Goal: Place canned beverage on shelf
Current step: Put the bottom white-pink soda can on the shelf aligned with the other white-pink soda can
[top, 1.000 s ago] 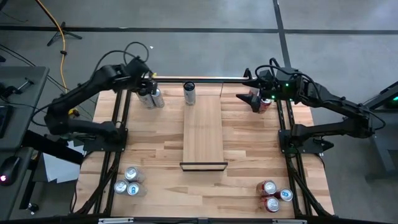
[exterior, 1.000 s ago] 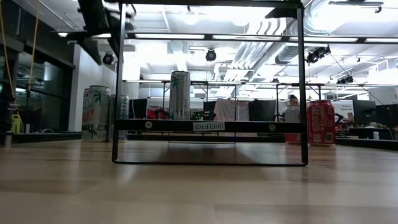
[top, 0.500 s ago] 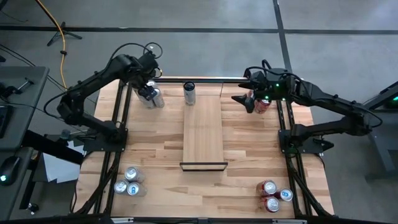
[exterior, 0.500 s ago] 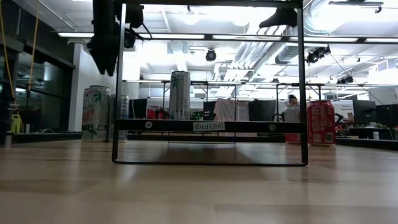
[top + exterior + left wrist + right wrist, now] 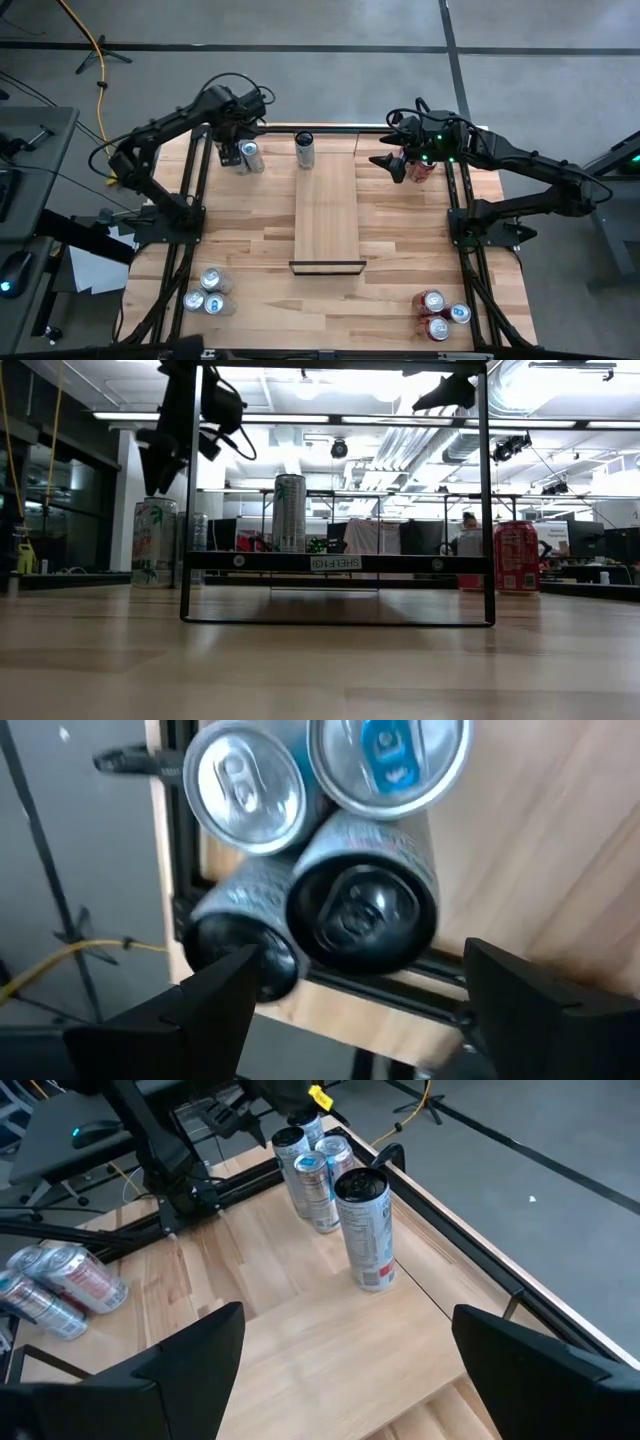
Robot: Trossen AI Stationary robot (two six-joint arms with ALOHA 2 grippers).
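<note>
The shelf (image 5: 327, 212) is a long pale wood panel in the table's middle, raised on a black frame. A tall slim can with a dark top (image 5: 305, 150) (image 5: 366, 1230) (image 5: 289, 512) stands upright on its far end. At the table's far left corner stands a cluster of cans (image 5: 246, 156) (image 5: 330, 840). My left gripper (image 5: 232, 152) (image 5: 350, 1010) hangs open above the cluster, pointing steeply down, and touches none of them. A dark-topped can (image 5: 362, 910) lies between its fingers in the wrist view. My right gripper (image 5: 392, 165) (image 5: 355, 1370) is open in the air, right of the shelf's far end.
A red can (image 5: 426, 168) (image 5: 516, 557) stands at the far right, close behind my right gripper. Several cans lie near the front left (image 5: 208, 292) and the front right (image 5: 440, 312). Black rail frames (image 5: 195, 200) run along both sides of the table.
My left gripper has come down over the far-left cluster of cans and rolled about its own pointing line, staying open. My right gripper has drifted a little toward the shelf's far end, still open. No can has moved.
</note>
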